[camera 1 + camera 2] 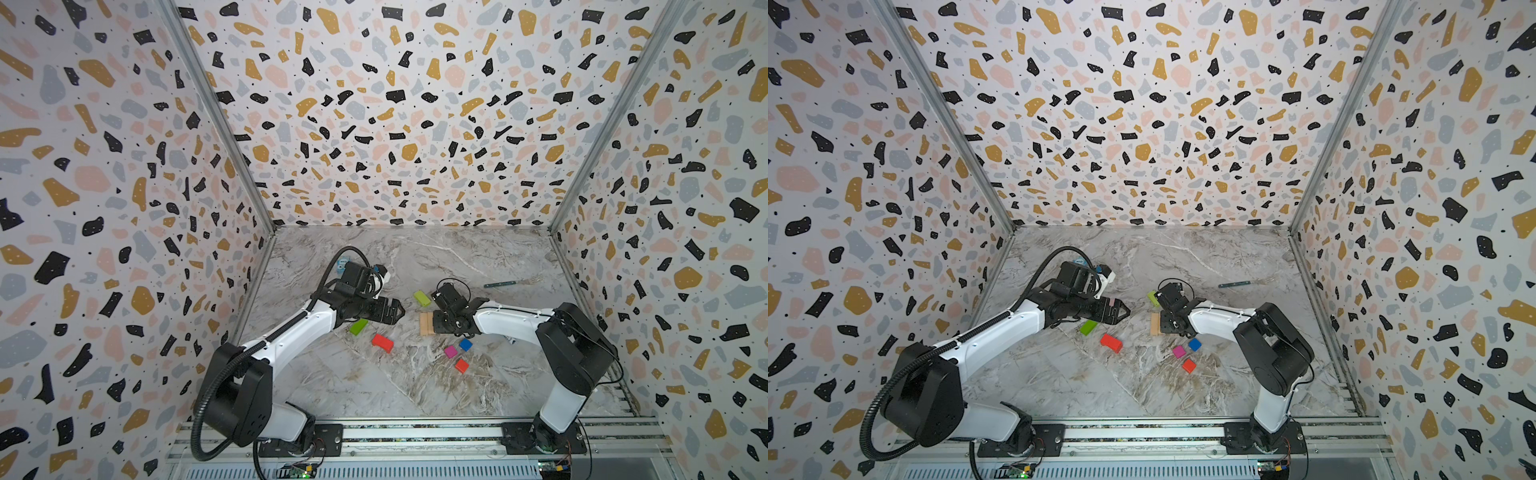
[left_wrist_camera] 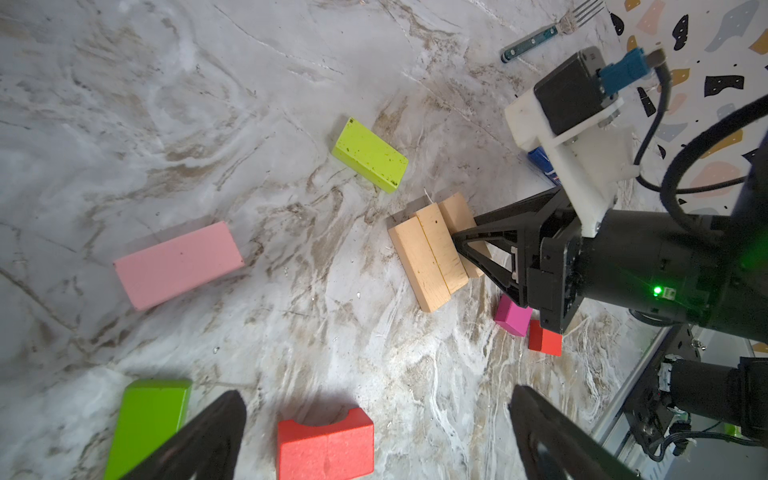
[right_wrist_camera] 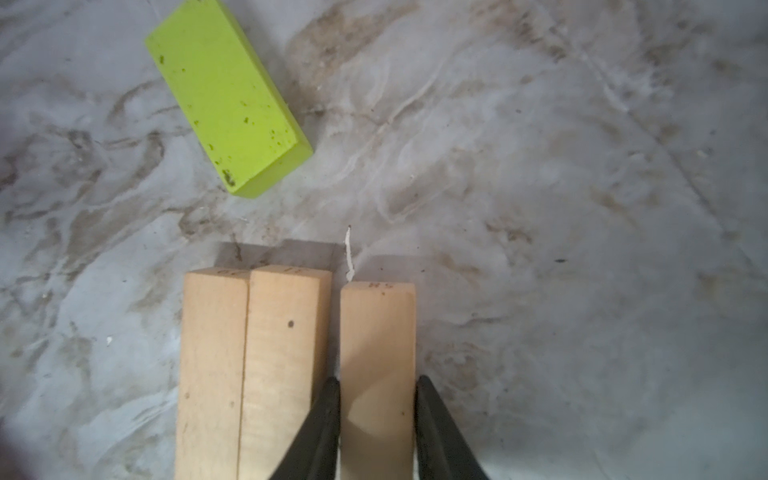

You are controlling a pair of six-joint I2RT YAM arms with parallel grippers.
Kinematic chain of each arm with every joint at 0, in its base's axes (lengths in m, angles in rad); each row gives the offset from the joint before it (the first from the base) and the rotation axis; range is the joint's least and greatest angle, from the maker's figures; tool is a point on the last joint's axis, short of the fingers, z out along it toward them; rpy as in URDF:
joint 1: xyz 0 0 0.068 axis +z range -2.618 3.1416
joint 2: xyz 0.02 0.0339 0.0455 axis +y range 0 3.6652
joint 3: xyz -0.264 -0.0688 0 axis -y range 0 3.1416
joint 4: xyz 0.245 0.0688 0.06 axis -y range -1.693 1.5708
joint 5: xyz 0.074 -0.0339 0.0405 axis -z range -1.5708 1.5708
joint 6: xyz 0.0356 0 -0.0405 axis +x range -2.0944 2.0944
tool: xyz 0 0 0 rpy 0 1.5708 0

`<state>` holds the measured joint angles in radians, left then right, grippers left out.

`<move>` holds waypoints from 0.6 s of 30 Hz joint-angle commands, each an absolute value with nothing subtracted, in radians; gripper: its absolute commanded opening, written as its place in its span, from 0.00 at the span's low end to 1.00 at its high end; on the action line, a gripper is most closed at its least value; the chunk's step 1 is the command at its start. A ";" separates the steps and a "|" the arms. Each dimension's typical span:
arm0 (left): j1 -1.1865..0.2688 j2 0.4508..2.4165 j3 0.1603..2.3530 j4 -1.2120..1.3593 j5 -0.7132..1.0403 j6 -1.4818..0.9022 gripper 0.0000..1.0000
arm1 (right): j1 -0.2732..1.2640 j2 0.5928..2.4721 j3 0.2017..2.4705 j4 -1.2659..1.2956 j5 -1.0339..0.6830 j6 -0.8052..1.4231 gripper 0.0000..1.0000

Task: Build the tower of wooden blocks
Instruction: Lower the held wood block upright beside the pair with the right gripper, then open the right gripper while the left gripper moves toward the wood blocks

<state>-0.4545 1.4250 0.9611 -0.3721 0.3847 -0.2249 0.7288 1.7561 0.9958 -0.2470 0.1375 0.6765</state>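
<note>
The right gripper (image 3: 376,384) is clenched on the third tan oblong (image 3: 376,332), which is laid just beside the tan pair (image 3: 249,353) — a slit is left, ends uneven. It is best nudged flush before release. The left gripper (image 2: 376,395) is spread wide, empty. The slit is shown plainly by the right wrist view — the pink oblong (image 2: 178,264) by the left wrist view.

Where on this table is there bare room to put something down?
Widest: the marble table's far stretch, between the teal-handled fork and the back wall. Also the near strip between the orange-red cube and the metal rail. Crowded mid-table: three tan wooden oblongs, yellow-green block, left gripper, right gripper.
</note>
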 commanded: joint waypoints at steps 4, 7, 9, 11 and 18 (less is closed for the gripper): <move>-0.449 1.439 0.949 -0.355 0.394 -0.231 1.00 | 0.732 1.744 1.016 -0.282 0.141 0.692 0.36; -0.449 1.444 0.948 -0.356 0.394 -0.232 1.00 | 0.730 1.725 1.022 -0.295 0.139 0.692 0.36; -0.449 1.453 0.948 -0.354 0.398 -0.235 1.00 | 0.730 1.697 1.023 -0.303 0.131 0.689 0.38; -0.449 1.470 0.949 -0.357 0.403 -0.239 1.00 | 0.730 1.668 1.022 -0.309 0.128 0.683 0.39; -0.497 1.552 0.974 -0.398 0.291 -0.289 1.00 | 0.704 1.579 1.015 -0.371 0.138 0.657 0.45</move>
<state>-0.4706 1.5238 0.9604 -0.3748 0.3504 -0.2588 0.7185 1.6398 0.9977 -0.3119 0.1249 0.6724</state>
